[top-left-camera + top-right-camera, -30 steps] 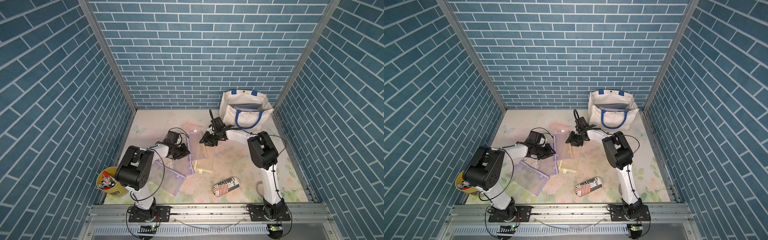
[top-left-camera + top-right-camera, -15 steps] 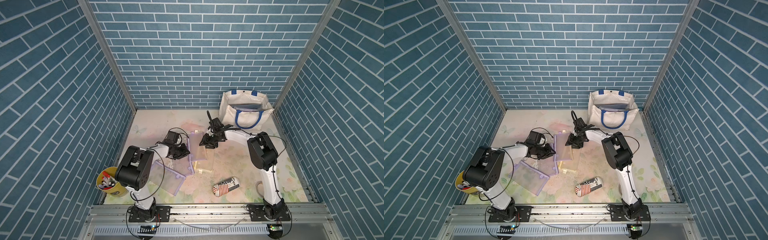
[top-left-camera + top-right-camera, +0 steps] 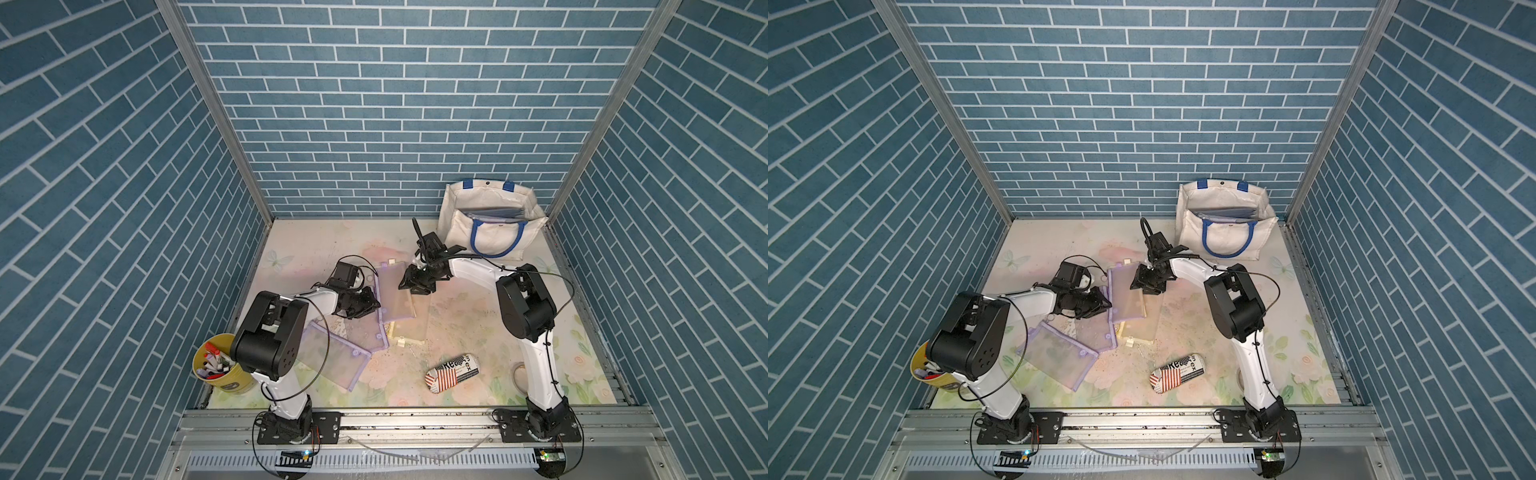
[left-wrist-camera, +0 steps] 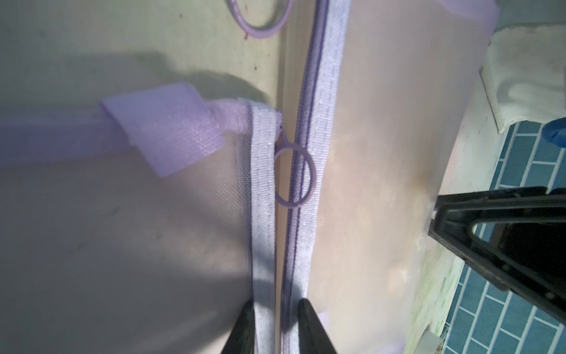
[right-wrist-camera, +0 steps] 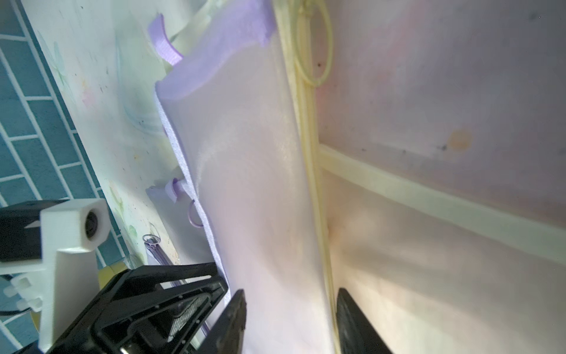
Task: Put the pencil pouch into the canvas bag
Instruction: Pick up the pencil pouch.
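The pencil pouch (image 3: 395, 299) (image 3: 1127, 299) is a translucent mesh sleeve with purple trim, lying mid-table on other pouches. My left gripper (image 3: 372, 305) (image 4: 274, 306) is partly open over its purple zipper edge (image 4: 321, 153), with the neighbouring pouch's trim also between the fingers. My right gripper (image 3: 409, 286) (image 5: 291, 309) stands open at the pouch's opposite side, one finger (image 5: 235, 321) on each side of the mesh. The canvas bag (image 3: 457, 232) (image 3: 1192, 232), off-white with blue handles, stands upright at the back right with its mouth open and flat bluish items inside.
A yellow-trimmed pouch (image 3: 409, 328) lies under the purple one. More purple pouches (image 3: 332, 357) lie front left. A flag-and-newsprint pouch (image 3: 451, 372) lies at the front. A yellow cup of markers (image 3: 220, 365) sits beside the left arm's base. Brick walls enclose three sides.
The right gripper's jaws have spread wider and it has settled slightly lower over the pouch. The left arm and its gripper have not moved.
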Controlling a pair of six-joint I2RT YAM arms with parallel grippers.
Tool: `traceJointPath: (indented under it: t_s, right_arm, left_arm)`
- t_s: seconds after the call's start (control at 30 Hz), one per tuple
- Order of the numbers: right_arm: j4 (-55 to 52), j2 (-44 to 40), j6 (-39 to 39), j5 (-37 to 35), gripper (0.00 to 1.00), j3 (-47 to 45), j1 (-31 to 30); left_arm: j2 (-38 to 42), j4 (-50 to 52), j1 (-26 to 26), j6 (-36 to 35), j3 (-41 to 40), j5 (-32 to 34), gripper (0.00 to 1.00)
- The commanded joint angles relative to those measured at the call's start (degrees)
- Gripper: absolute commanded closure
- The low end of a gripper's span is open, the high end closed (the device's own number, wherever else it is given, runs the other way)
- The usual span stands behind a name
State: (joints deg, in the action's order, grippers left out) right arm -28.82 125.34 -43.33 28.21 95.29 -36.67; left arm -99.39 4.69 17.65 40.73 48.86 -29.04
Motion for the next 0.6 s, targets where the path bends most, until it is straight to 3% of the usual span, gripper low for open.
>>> traceJointPath:
  t_s: [0.0, 0.57]
  right_arm:
    - [-2.38, -2.08, 2.02, -1.21, 0.50, 2.06, -0.34]
    - [-4.19, -1.49, 2.45, -2.19, 0.40, 2.88, -0.31]
  left_arm:
    - [-1.59, 1.20, 0.54, -0.21, 0.36, 0.38, 0.74]
    - [-1.50, 1.28, 0.54, -0.21, 0.18, 0.56, 0.74]
